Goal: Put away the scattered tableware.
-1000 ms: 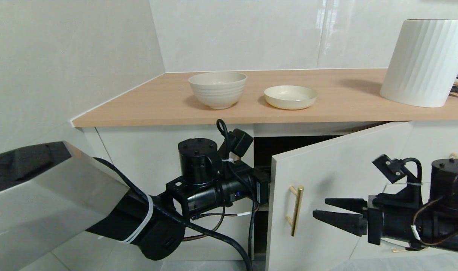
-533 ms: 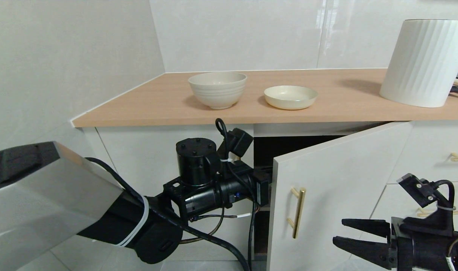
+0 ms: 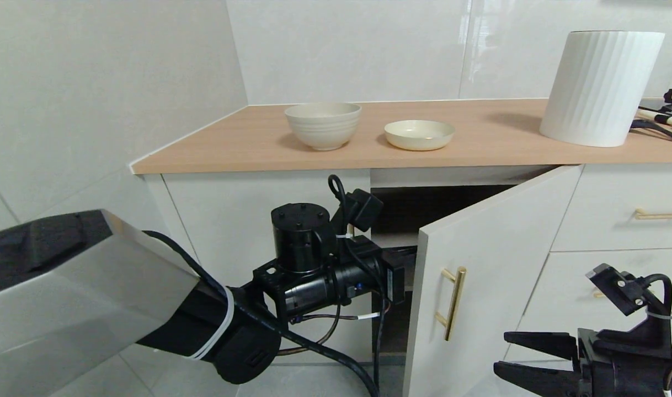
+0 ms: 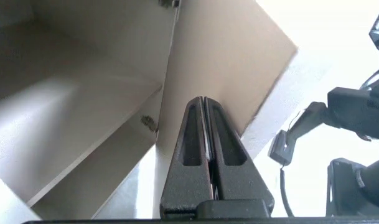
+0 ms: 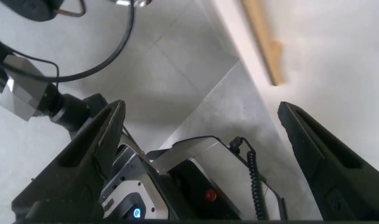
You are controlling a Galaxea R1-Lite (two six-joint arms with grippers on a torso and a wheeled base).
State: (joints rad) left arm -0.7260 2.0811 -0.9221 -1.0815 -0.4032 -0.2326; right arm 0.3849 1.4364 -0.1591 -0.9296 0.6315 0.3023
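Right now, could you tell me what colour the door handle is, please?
The handle is gold, clearest in the head view.

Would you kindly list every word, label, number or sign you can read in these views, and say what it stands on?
None can be read: the bowl, the plate, the white ribbed container and the cabinet door bear no print that I can see.

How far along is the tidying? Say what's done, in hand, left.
Done: the cabinet door stands open. In hand: nothing; the left gripper is shut by the door, the right gripper open, empty. Left: the bowl and dish sit on the counter.
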